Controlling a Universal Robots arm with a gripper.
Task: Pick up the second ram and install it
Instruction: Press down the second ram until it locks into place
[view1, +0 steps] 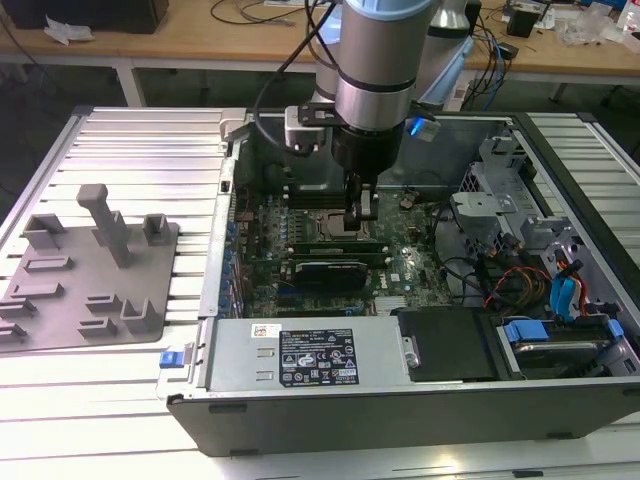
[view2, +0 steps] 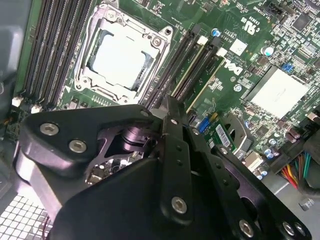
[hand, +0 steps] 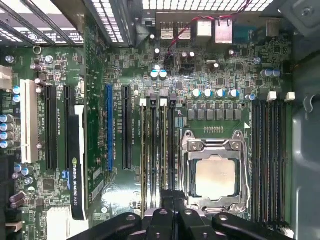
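Claw (view1: 362, 215) over motherboard (view1: 400, 262), 2 sticks (hand: 154, 150) seated.

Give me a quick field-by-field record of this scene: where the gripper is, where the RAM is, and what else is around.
gripper: down inside the open computer case, over the memory slots beside the processor socket
jaws: closed together in both wrist views
second ram: a green stick sits in the slots under the gripper; full seating cannot be told
holder plate: grey, with upright pegs, on the ribbed table at the exterior view's left; no stick seen on it
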